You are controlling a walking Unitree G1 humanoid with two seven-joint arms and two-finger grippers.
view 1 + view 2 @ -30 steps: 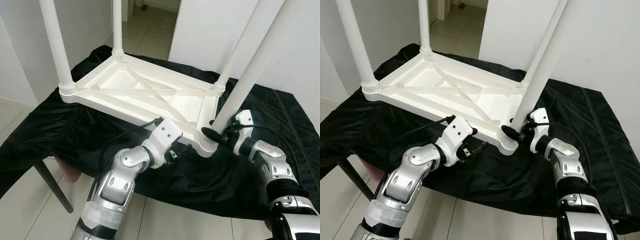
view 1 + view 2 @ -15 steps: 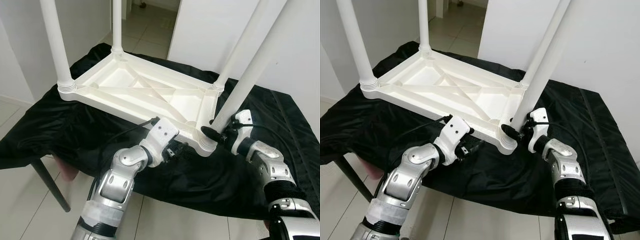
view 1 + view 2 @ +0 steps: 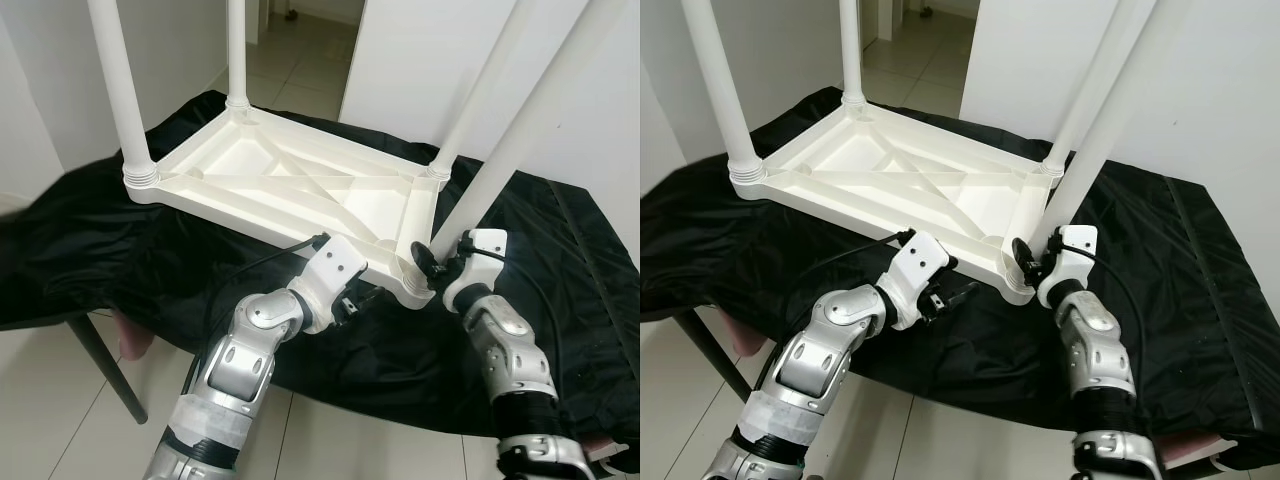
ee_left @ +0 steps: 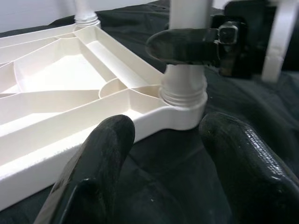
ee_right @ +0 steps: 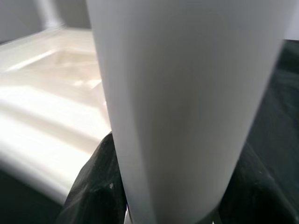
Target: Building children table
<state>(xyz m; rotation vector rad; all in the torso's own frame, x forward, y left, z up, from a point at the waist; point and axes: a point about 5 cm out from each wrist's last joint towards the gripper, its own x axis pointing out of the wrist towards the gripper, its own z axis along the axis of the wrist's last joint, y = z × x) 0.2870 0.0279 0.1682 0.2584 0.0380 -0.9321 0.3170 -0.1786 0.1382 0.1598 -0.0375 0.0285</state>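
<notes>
A: What is the biggest thing there?

B: A black cloth [image 3: 120,250] draped over a stand, with a white children's table [image 3: 290,190] lying upside down on it. Three legs stand screwed into its corners. The fourth, the near right leg [image 3: 520,130], leans a little and sits in the near right corner socket [image 3: 412,290].

A: What is the right gripper [image 3: 432,262] doing?

B: It is clamped around that leg just above the socket, one black finger on each side. The right wrist view [image 5: 187,93] has the leg's white tube close up between the two dark fingers [image 5: 93,186].

A: And the left gripper [image 3: 362,297]?

B: It sits low beside the table's near edge, just short of the same corner. Its fingers [image 4: 107,154] are spread apart and hold nothing. One lies close against the tabletop's rim, but I cannot tell whether it touches.

A: Does its wrist camera add anything?

B: Yes. It looks across at the socket's threaded collar [image 4: 183,93] and at the right gripper's finger wrapped round the leg above it.
</notes>
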